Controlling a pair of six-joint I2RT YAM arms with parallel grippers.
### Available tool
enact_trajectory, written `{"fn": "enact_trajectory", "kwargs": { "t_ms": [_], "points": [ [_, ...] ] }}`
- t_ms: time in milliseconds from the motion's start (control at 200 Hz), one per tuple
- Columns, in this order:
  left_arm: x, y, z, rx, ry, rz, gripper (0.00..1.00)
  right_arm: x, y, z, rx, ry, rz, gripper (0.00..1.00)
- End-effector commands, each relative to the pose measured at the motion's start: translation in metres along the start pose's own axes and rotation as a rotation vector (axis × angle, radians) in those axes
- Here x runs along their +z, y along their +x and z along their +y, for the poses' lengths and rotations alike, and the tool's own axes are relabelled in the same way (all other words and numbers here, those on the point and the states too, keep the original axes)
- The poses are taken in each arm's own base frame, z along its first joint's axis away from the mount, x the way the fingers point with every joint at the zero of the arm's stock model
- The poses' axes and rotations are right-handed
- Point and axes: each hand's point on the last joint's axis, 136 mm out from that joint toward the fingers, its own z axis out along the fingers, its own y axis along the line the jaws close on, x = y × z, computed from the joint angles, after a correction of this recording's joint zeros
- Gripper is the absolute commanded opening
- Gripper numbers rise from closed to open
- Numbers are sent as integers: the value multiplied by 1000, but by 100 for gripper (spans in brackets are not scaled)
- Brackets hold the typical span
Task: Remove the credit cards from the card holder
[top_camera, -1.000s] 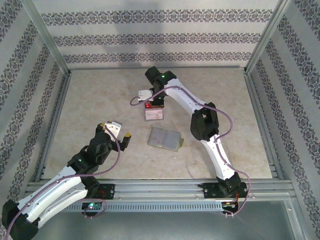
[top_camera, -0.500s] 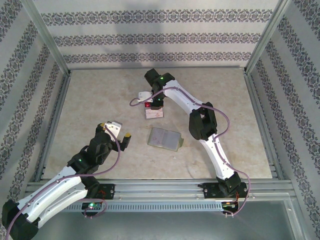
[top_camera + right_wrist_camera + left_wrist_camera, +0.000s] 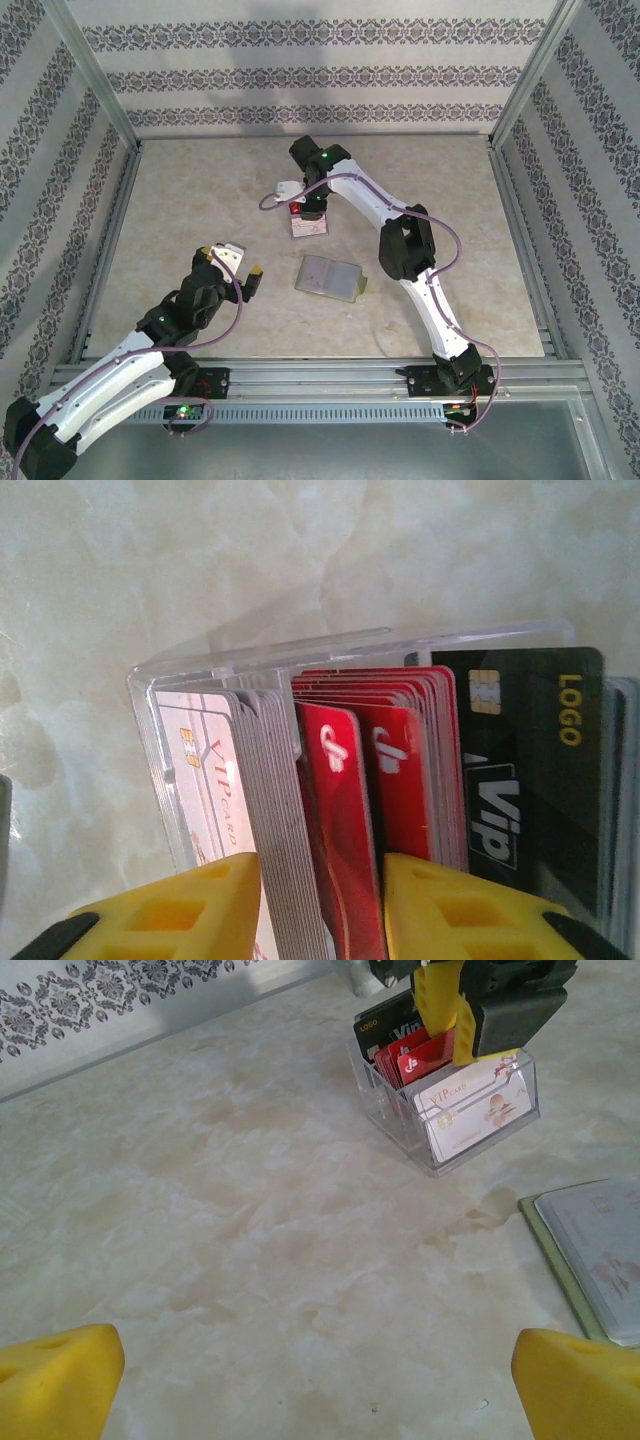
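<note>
Right claw parted since earlier, straddling red credit cards, apparently loose, left claw wide open

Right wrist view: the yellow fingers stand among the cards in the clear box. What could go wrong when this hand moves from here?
1. The right hand straddles a red card, with pale cards packed close beside it; lifting could drag one up and out.
2. The clear box looks light, so a snag on the packed cards might tip or shift it.
</note>
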Motion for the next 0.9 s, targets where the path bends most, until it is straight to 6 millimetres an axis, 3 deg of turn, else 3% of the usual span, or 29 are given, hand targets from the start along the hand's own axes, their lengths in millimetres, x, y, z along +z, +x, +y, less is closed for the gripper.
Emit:
{"fn": "enact_trajectory", "kwargs": {
  "t_ms": [0,320,590,894],
  "points": [
    [-3,-13,-1,-27,7,-30,100,-52,-12,-9,27,71,-58,39],
    [-2,-15,-2,-46,9,-28,100,-104,-19,10,99,92,-141,42],
    [-1,-17,-3,-102,18,-23,100,-173,-18,23,242,207,-260,44],
    [5,-23,-10,-150,45,5,100,-226,3,59,481,301,-442,56]
  ]
}}
